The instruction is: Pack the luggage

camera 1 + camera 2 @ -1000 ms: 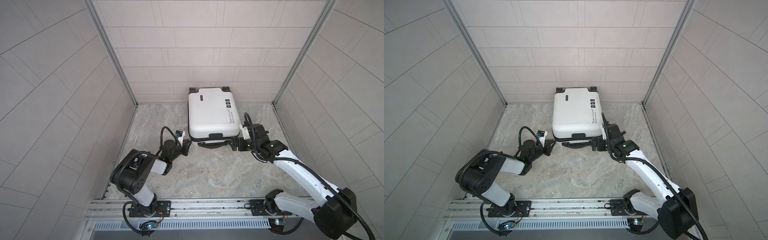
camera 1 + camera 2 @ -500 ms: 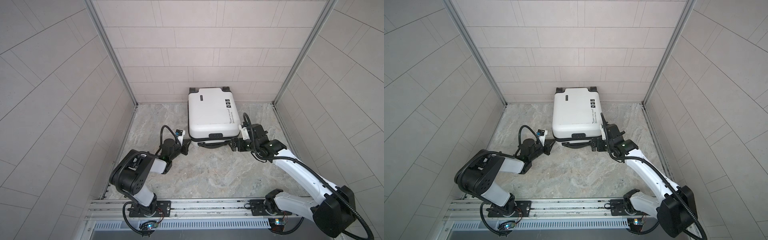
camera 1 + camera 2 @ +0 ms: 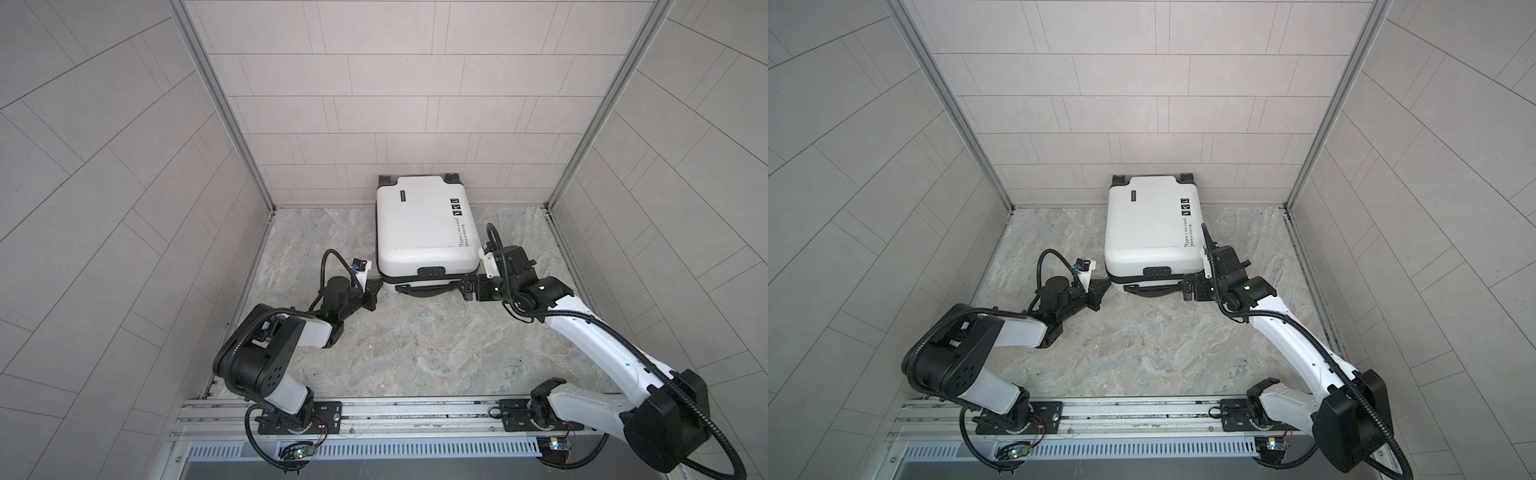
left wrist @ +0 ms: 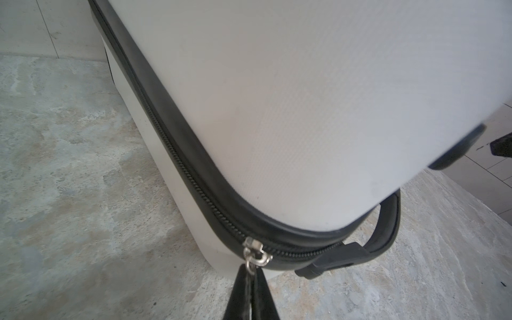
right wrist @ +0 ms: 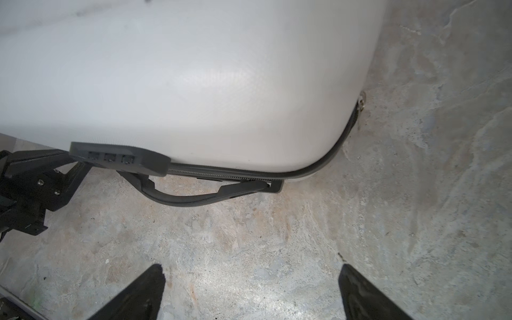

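Both top views: the luggage, a white hard-shell suitcase with its lid down, lies flat on the marbled floor, its black wheels against the rear tiled wall and its handle side facing the robot. The left gripper meets the near-left corner of the case at the seam; the right gripper sits just beside the near-right corner, level with the handle. Left wrist view: the shell of the luggage fills most of the frame, edged by the black zipper. The left gripper has its two dark fingers pressed together on the metal zipper pull, which hangs at the rounded corner; the black carry handle curves out beyond it. Right wrist view: the luggage lies ahead, with the combination lock and the carry handle along its lower edge. The right gripper stands wide, its fingertips spread well apart over bare floor, holding nothing and clear of the case.
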